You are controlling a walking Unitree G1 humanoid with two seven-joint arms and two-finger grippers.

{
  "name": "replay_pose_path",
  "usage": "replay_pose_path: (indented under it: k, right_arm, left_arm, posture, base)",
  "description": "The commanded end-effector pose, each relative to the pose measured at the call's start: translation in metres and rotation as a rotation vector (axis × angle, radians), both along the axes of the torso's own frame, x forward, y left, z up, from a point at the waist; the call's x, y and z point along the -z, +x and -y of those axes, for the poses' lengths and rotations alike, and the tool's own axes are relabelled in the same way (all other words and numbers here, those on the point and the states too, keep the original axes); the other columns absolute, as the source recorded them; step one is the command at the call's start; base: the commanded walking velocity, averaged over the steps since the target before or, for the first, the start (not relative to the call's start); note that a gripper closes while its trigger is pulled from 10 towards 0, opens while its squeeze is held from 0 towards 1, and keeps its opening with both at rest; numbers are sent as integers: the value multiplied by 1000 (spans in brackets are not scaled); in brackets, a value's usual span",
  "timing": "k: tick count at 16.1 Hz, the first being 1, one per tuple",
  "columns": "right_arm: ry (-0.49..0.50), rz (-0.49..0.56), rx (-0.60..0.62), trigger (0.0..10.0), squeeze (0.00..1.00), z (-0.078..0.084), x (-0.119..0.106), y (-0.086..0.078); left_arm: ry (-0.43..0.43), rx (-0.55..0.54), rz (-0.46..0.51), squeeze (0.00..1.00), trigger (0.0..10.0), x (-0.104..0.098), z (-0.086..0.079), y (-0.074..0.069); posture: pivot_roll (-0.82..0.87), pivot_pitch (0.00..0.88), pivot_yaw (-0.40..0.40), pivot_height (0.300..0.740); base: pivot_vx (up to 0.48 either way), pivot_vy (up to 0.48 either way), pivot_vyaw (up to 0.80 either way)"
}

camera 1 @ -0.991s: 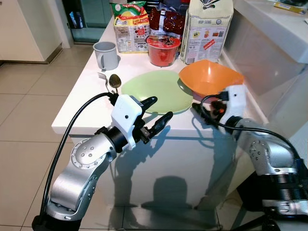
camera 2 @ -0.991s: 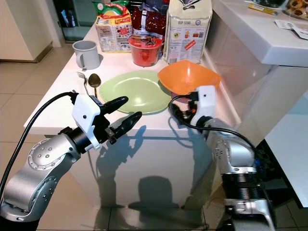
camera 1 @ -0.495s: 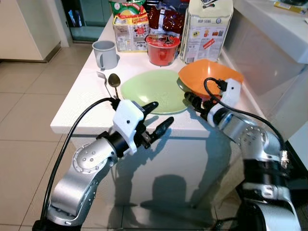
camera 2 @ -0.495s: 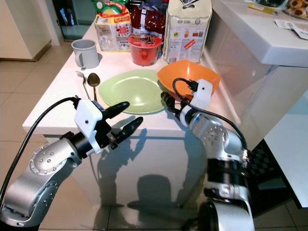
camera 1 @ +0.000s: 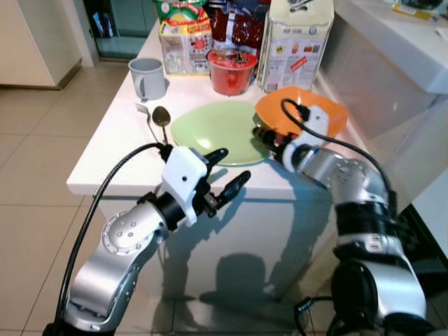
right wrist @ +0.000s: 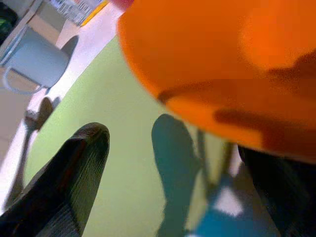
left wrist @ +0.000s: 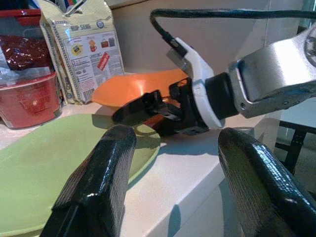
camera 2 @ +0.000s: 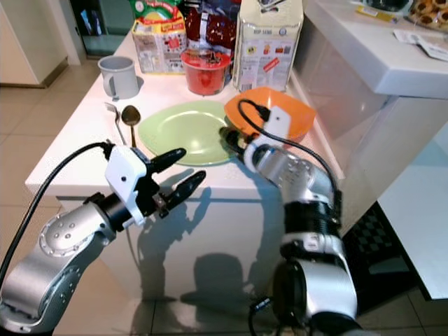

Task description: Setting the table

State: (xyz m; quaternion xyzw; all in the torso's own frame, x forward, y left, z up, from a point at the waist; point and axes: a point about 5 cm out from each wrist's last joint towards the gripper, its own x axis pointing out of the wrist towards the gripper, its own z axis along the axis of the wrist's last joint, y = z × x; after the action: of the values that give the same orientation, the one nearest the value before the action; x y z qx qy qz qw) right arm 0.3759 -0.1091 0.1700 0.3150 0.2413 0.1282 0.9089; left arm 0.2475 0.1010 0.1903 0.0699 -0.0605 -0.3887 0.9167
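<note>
White counter (camera 1: 126, 140) holds a green plate (camera 1: 217, 129) mid-front, orange bowl (camera 1: 301, 115) touching its right edge. Right gripper (camera 1: 264, 136), fingers spread, is at the bowl's near rim, likely for a grab; a second ago it was already over the counter. Left gripper (camera 1: 220, 178) hovers open, near side.

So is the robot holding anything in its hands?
Nothing yet. The left gripper is open in the air. The right gripper is open beside the orange bowl's near rim.

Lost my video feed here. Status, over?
Right tool open at orange bowl rim, over green plate edge. Left tool open, off the table's front. Nothing between.
</note>
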Motion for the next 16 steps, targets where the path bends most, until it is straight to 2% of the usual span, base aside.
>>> replay_pose_path:
  k: [1,6,7,8,9,10,16]
  right_arm:
    - [36,-47,-13,10000,0,-5,6,-1]
    - [90,-75,-33,10000,0,-11,8,1]
    - [110,-84,-26,7137,0,-10,9,1]
    - [125,-92,-16,2314,0,-9,11,1]
    - [129,-94,-14,2314,0,-8,11,1]
    - [144,-97,-10,0,0,-7,12,1]
    - [160,-112,16,0,0,-3,17,0]
  left_arm:
    - [9,-11,16,0,10000,-4,-2,-2]
    - [10,-14,13,0,10000,-4,-2,-2]
    - [10,-14,12,0,10000,-4,-2,-2]
    - [11,-15,12,0,10000,-4,-2,-2]
    - [11,-15,12,0,10000,-4,-2,-2]
    - [11,-15,12,0,10000,-4,-2,-2]
    - [14,-19,15,0,10000,-5,-2,0]
  posture:
    - [37,0,-63,740]
    - [38,0,-62,740]
    - [38,0,-62,740]
    - [38,0,-62,740]
    - [38,0,-62,740]
    - [35,0,-58,740]
    - [33,0,-54,740]
  base:
    - [0,0,0]
    - [0,0,0]
    - [0,0,0]
    - [0,0,0]
    - [0,0,0]
    - [0,0,0]
    - [0,0,0]
